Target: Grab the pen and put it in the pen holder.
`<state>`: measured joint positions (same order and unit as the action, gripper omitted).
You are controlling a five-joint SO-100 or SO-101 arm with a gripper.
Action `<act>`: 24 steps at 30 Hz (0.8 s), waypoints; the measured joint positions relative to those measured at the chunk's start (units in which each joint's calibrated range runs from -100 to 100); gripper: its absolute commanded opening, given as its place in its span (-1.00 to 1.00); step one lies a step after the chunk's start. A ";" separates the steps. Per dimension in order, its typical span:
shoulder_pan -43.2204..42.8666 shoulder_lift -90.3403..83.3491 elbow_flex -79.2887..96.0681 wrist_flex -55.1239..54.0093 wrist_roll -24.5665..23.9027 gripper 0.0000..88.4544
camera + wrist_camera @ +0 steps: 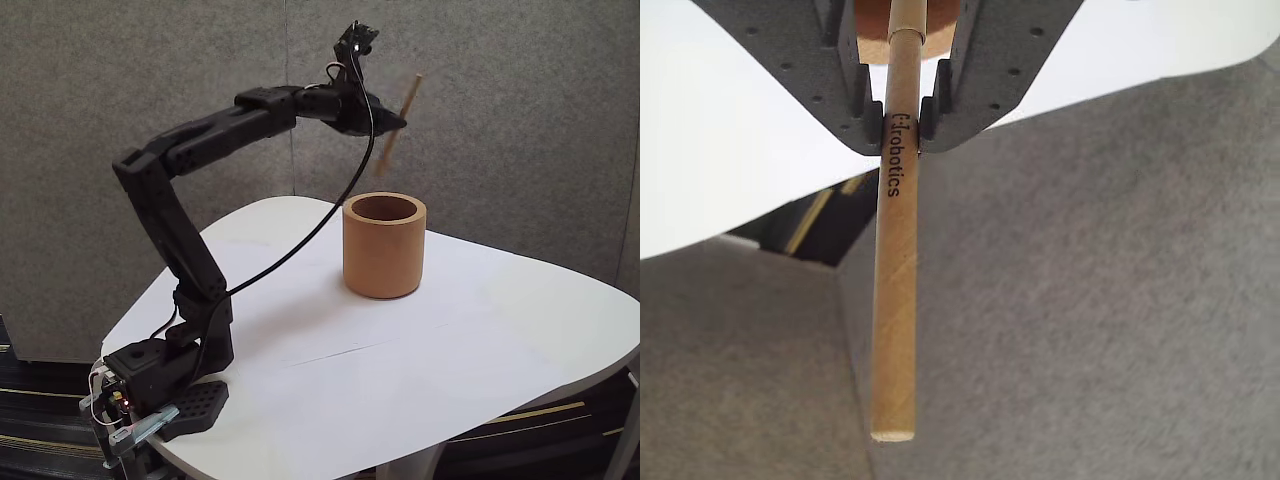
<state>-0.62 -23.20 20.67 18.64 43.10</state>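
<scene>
At the left of the fixed view the arm's base (pixel 160 385) is clamped to the near corner of a white rounded table (pixel 480 340), with small red lights glowing on the electronics at the edge. A black cable (pixel 300 240) loops from the base up to the wrist, hanging in the air between the arm and the pen holder (pixel 384 246) without touching the cup. The black arm folds up and reaches right, and the gripper (pixel 395 122) sits high above the table, its jaws clamped on the pen (pixel 402 118). The pen is tilted, its lower end hanging above the holder's open rim, well clear of it. The holder stands upright on the table. In the wrist view the gripper (pixel 900 120) pinches the pen (pixel 895 300) near the printed word "robotics". Behind the table is grey, felt-like wall panelling (pixel 500 120); the wrist view shows the same panelling (pixel 1090 330) beyond the table (pixel 730 150).
</scene>
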 measured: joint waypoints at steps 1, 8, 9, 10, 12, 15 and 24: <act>-0.59 -0.51 2.17 -1.27 0.00 -0.99; -1.84 -1.19 14.26 -17.12 1.37 -0.99; -1.69 -1.19 14.89 -18.73 2.10 -0.99; -1.69 -1.19 14.98 -20.00 2.64 -0.99; -1.69 -1.27 15.07 -21.86 3.37 -0.99; -1.76 -1.27 15.07 -24.07 3.71 -0.99; -1.69 -1.27 21.30 -25.00 6.06 -0.99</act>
<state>-2.31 -24.47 41.97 -6.36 49.16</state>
